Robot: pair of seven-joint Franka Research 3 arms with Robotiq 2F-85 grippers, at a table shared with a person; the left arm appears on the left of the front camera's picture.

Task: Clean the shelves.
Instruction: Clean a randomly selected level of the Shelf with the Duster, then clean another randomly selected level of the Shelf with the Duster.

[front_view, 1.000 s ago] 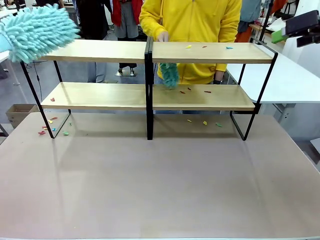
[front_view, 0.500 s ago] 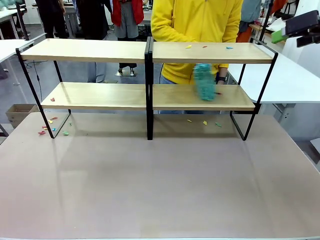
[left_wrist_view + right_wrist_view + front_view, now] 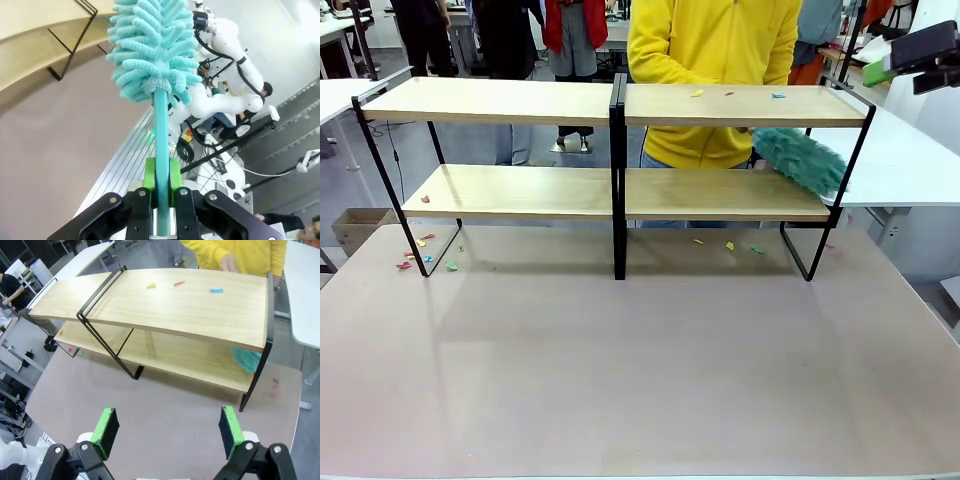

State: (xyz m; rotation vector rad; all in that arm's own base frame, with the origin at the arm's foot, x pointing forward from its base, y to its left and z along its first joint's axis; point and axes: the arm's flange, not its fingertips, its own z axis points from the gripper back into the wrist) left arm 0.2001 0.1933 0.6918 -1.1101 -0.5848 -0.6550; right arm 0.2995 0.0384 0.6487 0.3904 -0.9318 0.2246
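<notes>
Coloured scraps (image 3: 697, 94) are left atop the light-wood, black-framed shelves (image 3: 510, 100). A fluffy teal duster (image 3: 150, 40) is clamped in the left jaws; the right jaws are spread apart.

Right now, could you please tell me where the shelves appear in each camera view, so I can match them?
Front view: the shelves span the upper half, left to right.
Left wrist view: the shelves sit in the top left corner, left of the teal duster clamped in the left gripper.
Right wrist view: the shelves cross the upper middle, above the open right gripper.
Shared landmark: the brown table under them.
</notes>
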